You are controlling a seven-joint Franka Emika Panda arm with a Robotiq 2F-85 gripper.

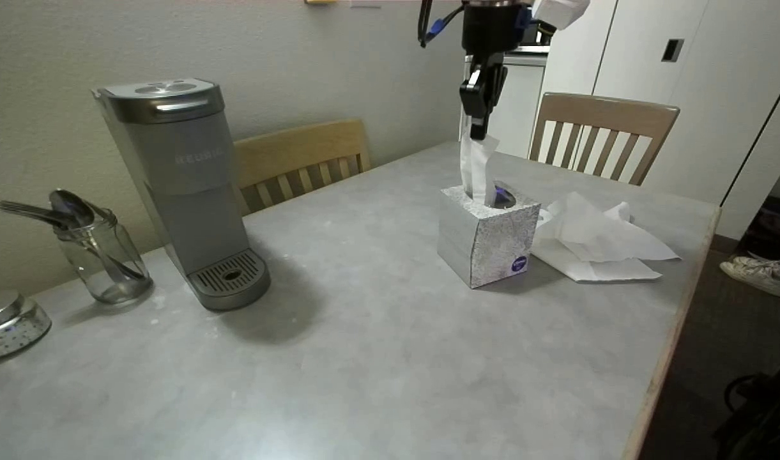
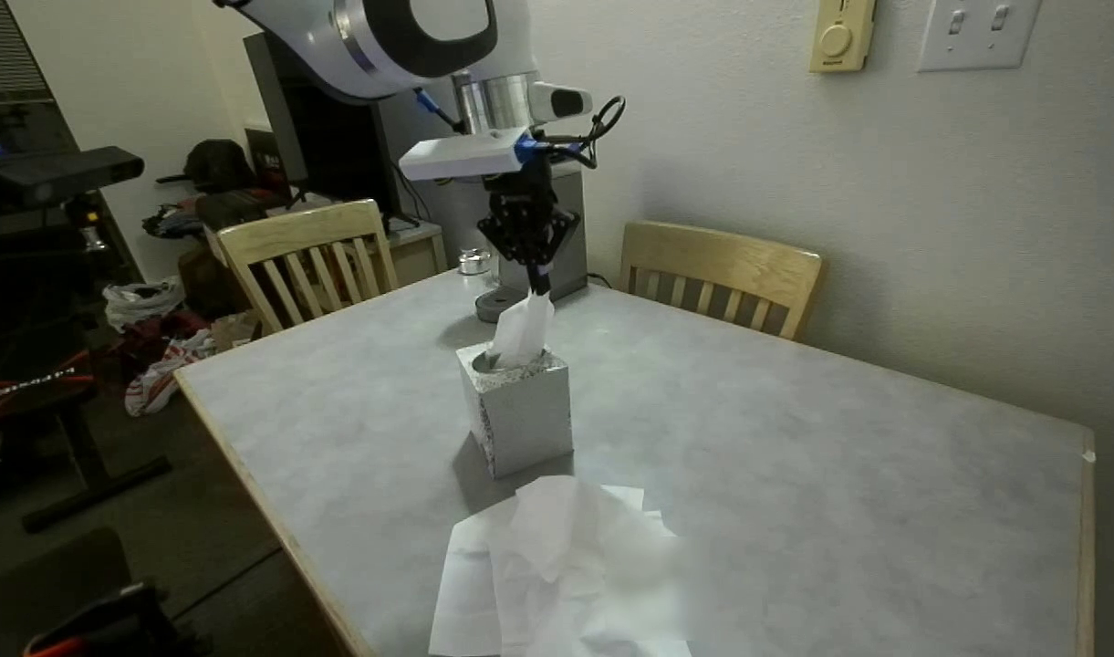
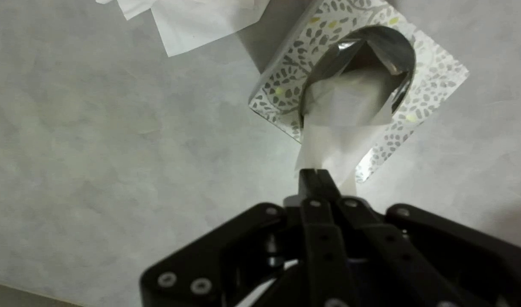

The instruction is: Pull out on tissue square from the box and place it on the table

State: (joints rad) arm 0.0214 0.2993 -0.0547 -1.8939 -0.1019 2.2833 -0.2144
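The tissue box [image 1: 504, 249], white with a grey leaf pattern, stands upright on the grey table [image 1: 364, 358]. It also shows in an exterior view [image 2: 527, 420] and the wrist view [image 3: 435, 72]. A white tissue [image 1: 476, 166] stretches up from the oval opening to my gripper [image 1: 479, 131]. The tissue also shows in an exterior view [image 2: 523, 333] and the wrist view [image 3: 337, 140]. My gripper [image 3: 315, 172] is above the box, its fingertips shut on the tissue's upper part. The tissue's lower end is inside the box, hidden.
Several loose white tissues [image 2: 566, 575] lie spread beside the box. A grey coffee maker [image 1: 185, 191], a glass jar with cutlery [image 1: 115, 268] and a low metal-topped jar [image 1: 9, 329] stand along the wall side. Wooden chairs [image 1: 306, 153] stand at the table's edges.
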